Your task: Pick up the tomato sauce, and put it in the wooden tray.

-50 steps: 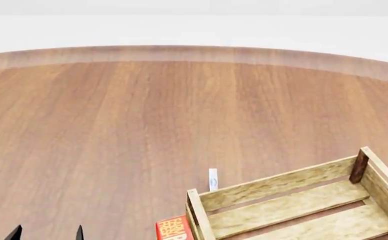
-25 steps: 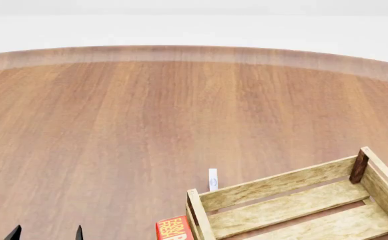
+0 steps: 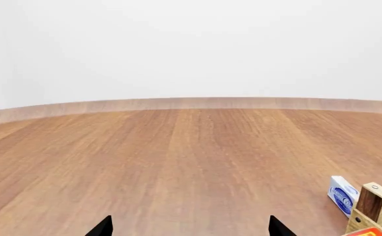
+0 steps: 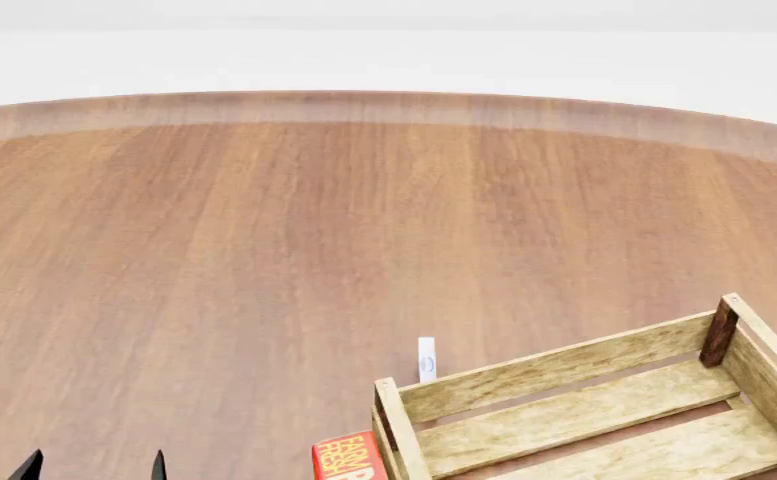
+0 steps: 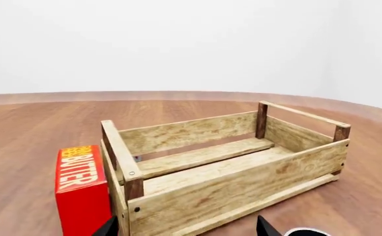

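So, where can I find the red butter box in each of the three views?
Left wrist view: only a red sliver of the butter box shows, at the lower right corner beside the wooden tray post.
Head view: butter box at the bottom edge, against the tray's near-left corner.
Right wrist view: butter box at lower left, standing beside the tray's short end.
Shared landmark: the wooden tray.

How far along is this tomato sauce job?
Nothing looks done: the wooden tray sits empty beside the butter box. Nothing is in hand; the left end effector is open over bare table, and only the right end effector's tips show. The can isn't clearly visible. Everything is left.
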You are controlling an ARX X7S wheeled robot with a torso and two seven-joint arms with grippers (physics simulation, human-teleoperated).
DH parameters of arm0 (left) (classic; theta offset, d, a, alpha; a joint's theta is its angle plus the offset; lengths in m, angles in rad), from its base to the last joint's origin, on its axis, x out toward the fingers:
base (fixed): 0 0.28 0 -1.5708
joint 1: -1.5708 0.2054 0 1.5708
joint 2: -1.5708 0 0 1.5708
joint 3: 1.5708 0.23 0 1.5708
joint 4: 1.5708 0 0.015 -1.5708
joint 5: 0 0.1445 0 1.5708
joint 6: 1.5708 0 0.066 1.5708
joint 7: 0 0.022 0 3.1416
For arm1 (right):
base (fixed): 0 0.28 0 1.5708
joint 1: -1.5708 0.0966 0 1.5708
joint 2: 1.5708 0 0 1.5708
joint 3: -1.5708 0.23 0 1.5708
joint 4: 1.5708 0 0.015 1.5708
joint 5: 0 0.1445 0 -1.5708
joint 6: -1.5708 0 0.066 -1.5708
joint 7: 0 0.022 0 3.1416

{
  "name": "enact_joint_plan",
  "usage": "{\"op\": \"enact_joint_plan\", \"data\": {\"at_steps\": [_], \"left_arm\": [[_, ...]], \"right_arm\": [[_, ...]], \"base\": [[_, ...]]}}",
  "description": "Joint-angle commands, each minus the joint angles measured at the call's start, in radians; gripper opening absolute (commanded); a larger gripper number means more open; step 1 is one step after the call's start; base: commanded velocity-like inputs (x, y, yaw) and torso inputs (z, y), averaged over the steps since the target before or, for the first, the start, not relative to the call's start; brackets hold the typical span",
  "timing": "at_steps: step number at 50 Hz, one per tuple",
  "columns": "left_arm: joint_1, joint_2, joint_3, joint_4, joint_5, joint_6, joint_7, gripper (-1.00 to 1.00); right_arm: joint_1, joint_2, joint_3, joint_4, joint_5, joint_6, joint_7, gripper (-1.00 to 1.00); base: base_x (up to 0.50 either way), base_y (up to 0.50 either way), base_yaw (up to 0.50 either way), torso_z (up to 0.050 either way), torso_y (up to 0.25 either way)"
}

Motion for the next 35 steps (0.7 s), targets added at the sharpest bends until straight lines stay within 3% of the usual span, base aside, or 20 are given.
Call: {"op": "enact_joint_plan", "data": {"at_steps": [1, 35], "left_arm": [[-0.001, -0.004, 0.005, -0.001, -0.003, 0.002, -0.004, 1.00], [-0.004, -0.013, 0.019, -0.001, -0.010, 0.005, -0.019, 1.00]], "right_arm": [[0.057, -0.010, -0.012, 0.083, 0.053, 0.008, -0.009, 1.00], [0.131, -0.021, -0.047, 0.220, 0.114, 0.028, -0.032, 1.00]], "base": [[0.00, 0.00, 0.00, 0.000, 0.000], [0.00, 0.00, 0.00, 0.000, 0.000]]}}
